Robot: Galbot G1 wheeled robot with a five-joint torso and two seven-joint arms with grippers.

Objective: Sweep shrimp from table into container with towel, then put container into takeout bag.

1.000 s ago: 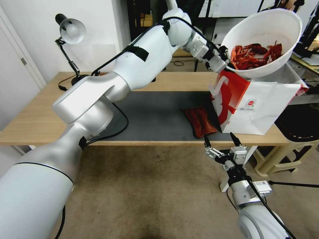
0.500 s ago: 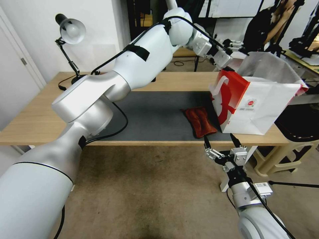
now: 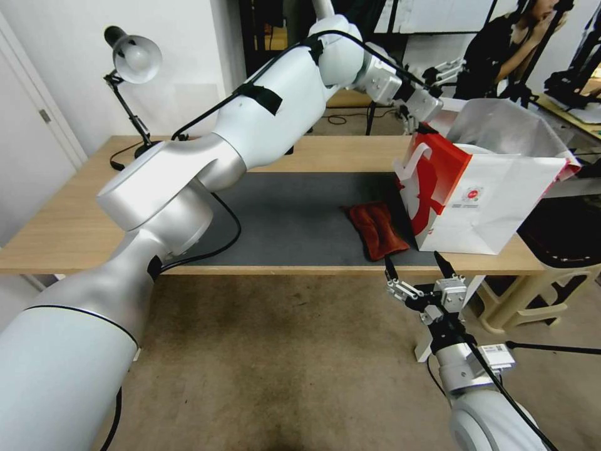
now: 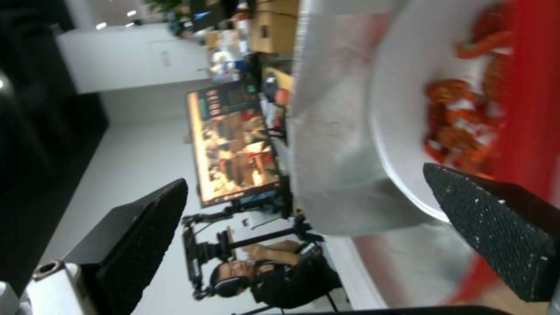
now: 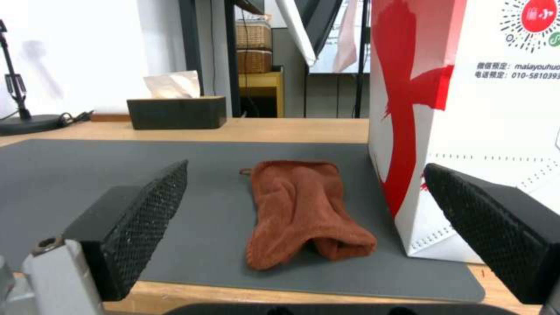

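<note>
My left gripper (image 3: 446,70) hangs above the takeout bag's (image 3: 494,200) mouth with its fingers spread and empty; the white container (image 4: 402,109) of shrimp (image 4: 461,127) sits inside the bag. My right gripper (image 3: 418,266) waits open off the table's (image 3: 69,213) near edge, facing the rust-red towel (image 5: 300,210) on the grey mat (image 3: 288,219) beside the bag.

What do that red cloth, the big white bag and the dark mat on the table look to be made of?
The towel looks like soft, matte terry or microfibre: its surface is fuzzy and it slumps in loose folds. The takeout bag seems to be stiff printed paper with crisp creases; its lining looks silvery, perhaps foil. The mat is flat, dull grey, possibly rubber or felt.
</note>
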